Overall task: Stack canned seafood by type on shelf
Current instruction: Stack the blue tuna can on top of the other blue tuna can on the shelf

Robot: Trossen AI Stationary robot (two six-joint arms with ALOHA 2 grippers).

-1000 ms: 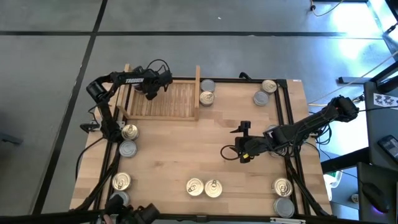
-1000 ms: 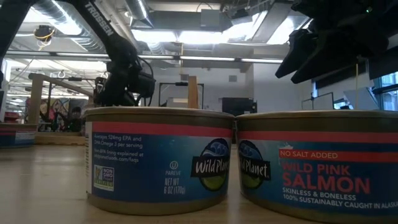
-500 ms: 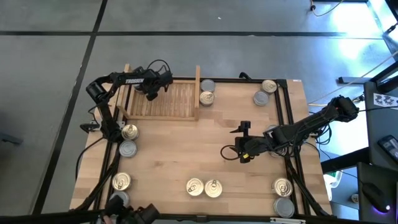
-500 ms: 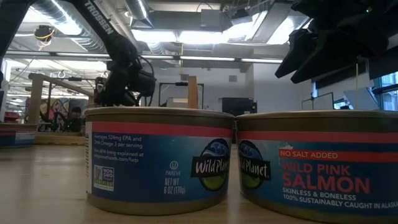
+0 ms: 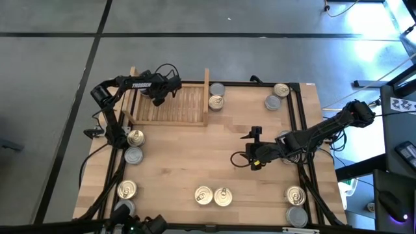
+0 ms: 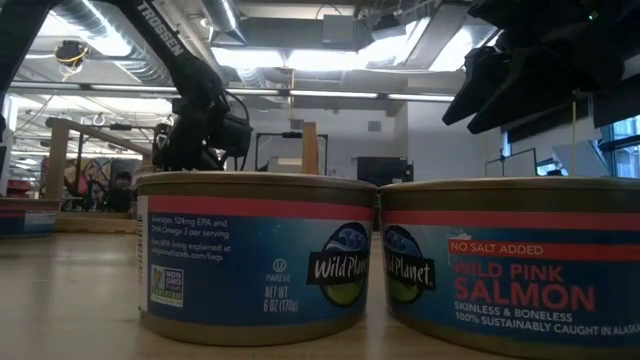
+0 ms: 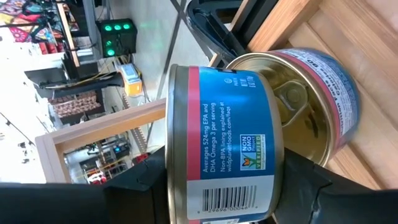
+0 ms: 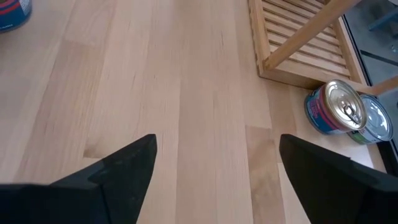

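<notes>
The left claw (image 5: pixel 158 95) hangs over the shelf's (image 5: pixel 182 107) left end, gripping a can (image 7: pixel 221 143) above another gold-topped can (image 7: pixel 311 99) lying there. The right claw (image 5: pixel 253 148) hovers mid-desk (image 5: pixel 188 162), fingers spread wide and holding nothing. Other cans dot the desk edges.

My left jaws (image 5: pixel 158 95) over shelf (image 5: pixel 170 104) far-left, can (image 7: pixel 221 155) between them; right jaws (image 5: pixel 253 149) mid-tabletop (image 5: pixel 188 156); two cans (image 5: pixel 216 96) right of shelf.
</notes>
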